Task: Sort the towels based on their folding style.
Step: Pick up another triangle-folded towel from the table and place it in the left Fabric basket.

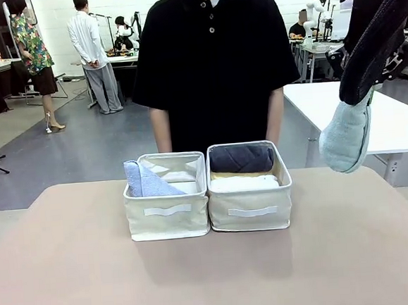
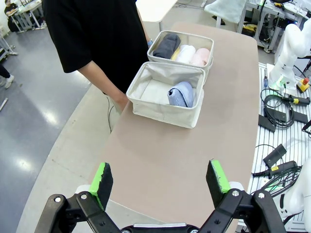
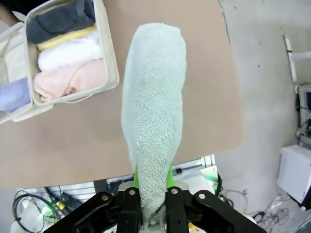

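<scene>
While the table [image 1: 214, 279] stands before a person [image 1: 214, 60], two cream bins [image 1: 168, 222] sit touching on it: a blue towel [image 1: 139, 180] in the left, rolled towels [image 1: 241, 158] in the right. The mint towel [image 1: 346, 138] hangs up high, pinched tight by the right gripper [image 3: 152, 182]. The left gripper [image 2: 160, 172] gapes wide, empty.

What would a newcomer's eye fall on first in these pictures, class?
A pale mint towel dangling high over the table's right end, pinched in the right arm's shut jaws. Then two cream bins side by side mid-table: the left holds a blue towel, the right rolled towels, a person in black standing behind.
</scene>
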Controlling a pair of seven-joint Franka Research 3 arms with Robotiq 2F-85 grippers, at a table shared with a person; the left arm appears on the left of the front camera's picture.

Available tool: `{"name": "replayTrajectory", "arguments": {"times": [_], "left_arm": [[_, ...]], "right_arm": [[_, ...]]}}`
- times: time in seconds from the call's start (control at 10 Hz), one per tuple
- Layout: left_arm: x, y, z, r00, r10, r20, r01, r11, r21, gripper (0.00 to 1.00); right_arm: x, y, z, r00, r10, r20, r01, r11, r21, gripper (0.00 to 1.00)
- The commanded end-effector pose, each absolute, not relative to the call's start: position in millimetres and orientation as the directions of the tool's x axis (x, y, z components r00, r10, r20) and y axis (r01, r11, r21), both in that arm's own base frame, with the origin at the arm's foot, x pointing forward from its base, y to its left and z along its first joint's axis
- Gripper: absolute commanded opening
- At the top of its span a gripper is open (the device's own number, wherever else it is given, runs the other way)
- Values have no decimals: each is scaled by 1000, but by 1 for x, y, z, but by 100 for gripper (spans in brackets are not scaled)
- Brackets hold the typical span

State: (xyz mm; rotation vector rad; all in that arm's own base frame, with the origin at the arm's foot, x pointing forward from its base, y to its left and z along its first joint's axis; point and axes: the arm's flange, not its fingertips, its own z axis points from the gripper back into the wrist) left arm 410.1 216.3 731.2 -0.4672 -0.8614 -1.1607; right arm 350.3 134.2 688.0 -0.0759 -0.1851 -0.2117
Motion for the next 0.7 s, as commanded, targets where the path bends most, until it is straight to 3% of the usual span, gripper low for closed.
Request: {"name": "replayTrajectory", "arguments": {"times": [0.0, 0.1, 0.3, 0.4, 0.6], "left_arm": [[409, 215, 731, 139, -594, 792, 928, 357, 105, 100], [409, 215, 731, 139, -594, 792, 928, 357, 105, 100], [409, 215, 731, 139, -594, 792, 928, 357, 105, 100], [409, 215, 731, 139, -594, 792, 928, 357, 105, 100], [409, 215, 731, 139, -594, 792, 928, 357, 105, 100]], "right_arm": [[339, 187, 718, 917, 141, 372, -63, 975, -214, 17], [337, 240, 745, 807, 384, 449, -252, 911, -326, 17], [359, 338, 770, 602, 678, 421, -543, 735, -407, 17], [375, 370, 773, 550, 721, 421, -639, 688, -345, 17], [406, 407, 757, 566, 728, 386, -712, 668, -215, 17]]}}
